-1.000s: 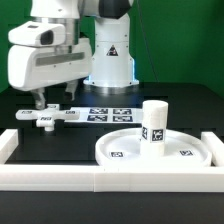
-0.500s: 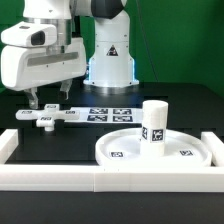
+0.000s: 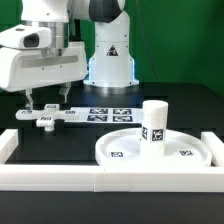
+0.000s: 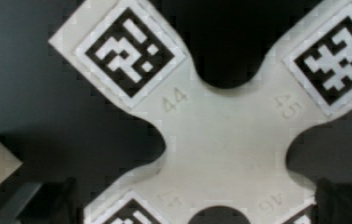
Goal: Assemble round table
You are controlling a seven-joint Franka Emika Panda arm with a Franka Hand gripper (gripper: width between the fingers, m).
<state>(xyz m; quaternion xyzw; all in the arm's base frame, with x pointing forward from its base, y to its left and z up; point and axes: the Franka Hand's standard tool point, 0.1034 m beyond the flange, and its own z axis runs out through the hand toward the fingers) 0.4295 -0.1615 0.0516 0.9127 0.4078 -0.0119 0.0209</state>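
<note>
- Jaws stood wide and empty, hanging just above the cross-shaped base piece [image 3: 45, 118], which lay flat on the bench [image 3: 30, 145] directly beneath them. In the wrist view the piece [image 4: 217, 120] filled almost the whole frame, with a dark fingertip showing on either side of its two lower arms.
- Risk: I judged the jaws might close off-centre on those arms. The flat piece would then twist or skid instead of lifting.
- Risk: the piece was thin. If I came down too far, the tips would strike the bench; if I stopped short, they would only clip the top edge and let it slip.
- Risk: the marker board [image 3: 110, 113] lay just beside the piece, on the far side from the jaws. A skid could push the piece onto it.
- The round disc [image 3: 130, 140] sat well apart from the jaws, toward the exterior view's right. The leg [image 3: 153, 122] stood upright on it, clear of this grasp.
- Surface: the bench was matte black and looked smooth, so I expected little friction.
- The white border rail [image 3: 110, 180] sat well apart from the jaws.
- Room: a green backdrop stood behind the arm's base, and nothing else was near.
</note>
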